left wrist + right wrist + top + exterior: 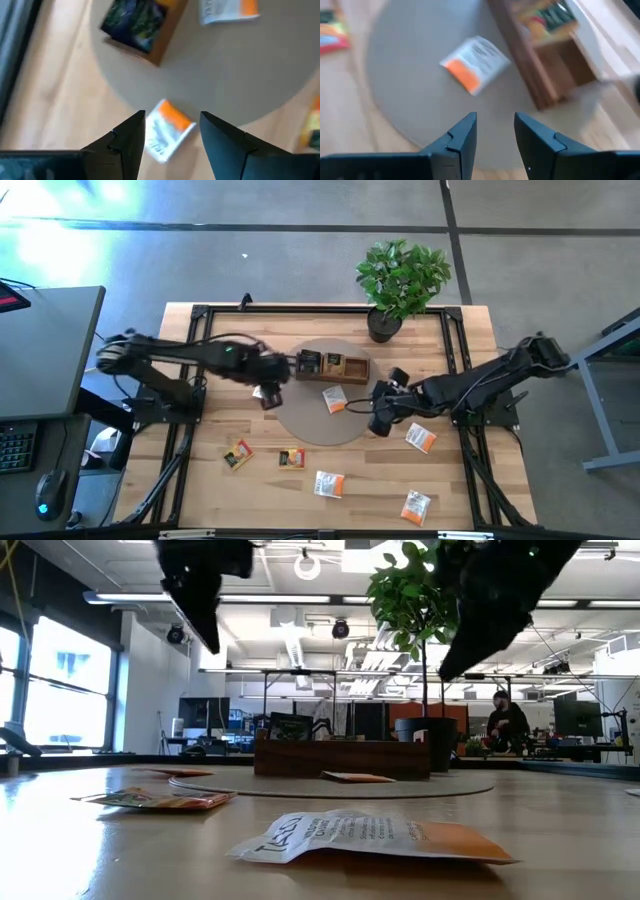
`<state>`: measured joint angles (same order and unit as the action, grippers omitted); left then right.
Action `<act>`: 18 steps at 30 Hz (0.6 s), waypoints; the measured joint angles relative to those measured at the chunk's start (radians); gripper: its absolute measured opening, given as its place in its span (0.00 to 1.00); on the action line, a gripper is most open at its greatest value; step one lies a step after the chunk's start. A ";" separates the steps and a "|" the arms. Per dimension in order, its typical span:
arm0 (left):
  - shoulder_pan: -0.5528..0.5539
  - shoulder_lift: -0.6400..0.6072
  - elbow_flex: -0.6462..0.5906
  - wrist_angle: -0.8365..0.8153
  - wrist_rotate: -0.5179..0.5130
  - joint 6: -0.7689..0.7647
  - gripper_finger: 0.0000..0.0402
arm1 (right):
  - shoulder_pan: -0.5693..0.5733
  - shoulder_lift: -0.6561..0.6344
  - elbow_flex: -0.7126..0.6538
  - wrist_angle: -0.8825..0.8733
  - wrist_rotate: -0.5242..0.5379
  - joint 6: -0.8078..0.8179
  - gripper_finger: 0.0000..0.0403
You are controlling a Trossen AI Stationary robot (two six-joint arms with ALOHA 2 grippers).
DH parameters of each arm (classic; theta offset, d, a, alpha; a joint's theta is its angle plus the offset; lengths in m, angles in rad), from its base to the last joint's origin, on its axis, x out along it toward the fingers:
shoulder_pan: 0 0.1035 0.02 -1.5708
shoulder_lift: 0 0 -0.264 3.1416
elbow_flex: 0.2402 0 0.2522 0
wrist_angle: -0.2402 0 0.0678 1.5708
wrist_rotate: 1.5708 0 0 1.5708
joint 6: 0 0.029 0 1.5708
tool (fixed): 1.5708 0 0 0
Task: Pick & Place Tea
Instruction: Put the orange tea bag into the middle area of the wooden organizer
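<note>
A white-and-orange tea bag (pixel 167 131) is lying on the edge of the grey mat (pixel 325 430), on the left arm's side of the wooden tray (pixel 332 367). The left gripper (pixel 172 137) is hovering over it, fingers part open and empty, so the pick looks in hand; next it needs lowering and closing. The right gripper (pixel 495 132), also part open and empty, is hanging over the mat near another tea bag (pixel 475 63) beside the tray.

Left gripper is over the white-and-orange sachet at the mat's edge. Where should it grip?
Probably straight down from above. The sachet lies flat, half off the round mat, under the open left gripper; pinch across its two long edges near the middle.
</note>
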<state>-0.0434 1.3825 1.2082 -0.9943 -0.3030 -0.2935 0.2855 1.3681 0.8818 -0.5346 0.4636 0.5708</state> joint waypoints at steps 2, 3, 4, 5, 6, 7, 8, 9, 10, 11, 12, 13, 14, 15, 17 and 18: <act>-0.026 -0.083 -0.124 0.136 0.016 -0.028 0.45 | 0.012 0.024 0.000 0.077 -0.001 -0.055 0.32; -0.039 -0.126 -0.188 0.177 0.032 -0.047 0.45 | 0.017 0.039 0.000 0.125 -0.002 -0.097 0.32; -0.052 -0.163 -0.248 0.228 0.041 -0.061 0.45 | 0.021 0.056 0.000 0.178 -0.002 -0.143 0.32; -0.067 -0.193 -0.300 0.300 0.049 -0.073 0.45 | 0.023 0.076 0.000 0.240 -0.007 -0.192 0.32; -0.080 -0.222 -0.350 0.374 0.060 -0.079 0.45 | 0.022 0.101 0.000 0.316 -0.016 -0.238 0.32; -0.091 -0.251 -0.400 0.420 0.062 -0.083 0.45 | 0.016 0.130 0.000 0.410 -0.042 -0.289 0.32; -0.102 -0.274 -0.445 0.452 0.062 -0.092 0.45 | 0.008 0.158 0.000 0.505 -0.088 -0.343 0.32; -0.111 -0.291 -0.479 0.498 0.062 -0.104 0.45 | -0.003 0.190 0.000 0.598 -0.155 -0.395 0.32; -0.116 -0.309 -0.505 0.540 0.062 -0.107 0.45 | -0.016 0.225 0.000 0.695 -0.229 -0.442 0.33; -0.117 -0.324 -0.524 0.551 0.064 -0.108 0.45 | -0.030 0.261 0.000 0.798 -0.310 -0.480 0.34; -0.115 -0.332 -0.535 0.552 0.067 -0.108 0.45 | -0.043 0.297 0.001 0.887 -0.386 -0.503 0.35; -0.115 -0.332 -0.540 0.553 0.068 -0.108 0.45 | -0.057 0.331 0.005 0.953 -0.445 -0.514 0.36; -0.114 -0.332 -0.542 0.549 0.073 -0.108 0.45 | -0.070 0.370 0.020 0.990 -0.496 -0.517 0.37; -0.114 -0.336 -0.545 0.530 0.073 -0.108 0.45 | -0.082 0.406 0.048 1.012 -0.532 -0.518 0.39; -0.114 -0.342 -0.545 0.532 0.069 -0.099 0.45 | -0.099 0.478 0.122 0.996 -0.562 -0.526 0.43; -0.115 -0.340 -0.542 0.540 0.068 -0.095 0.45 | -0.106 0.516 0.169 0.971 -0.573 -0.535 0.45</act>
<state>-0.1581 1.0424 0.6666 -0.4543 -0.2351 -0.3883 0.1798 1.8843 1.0505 0.4363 -0.1094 0.0362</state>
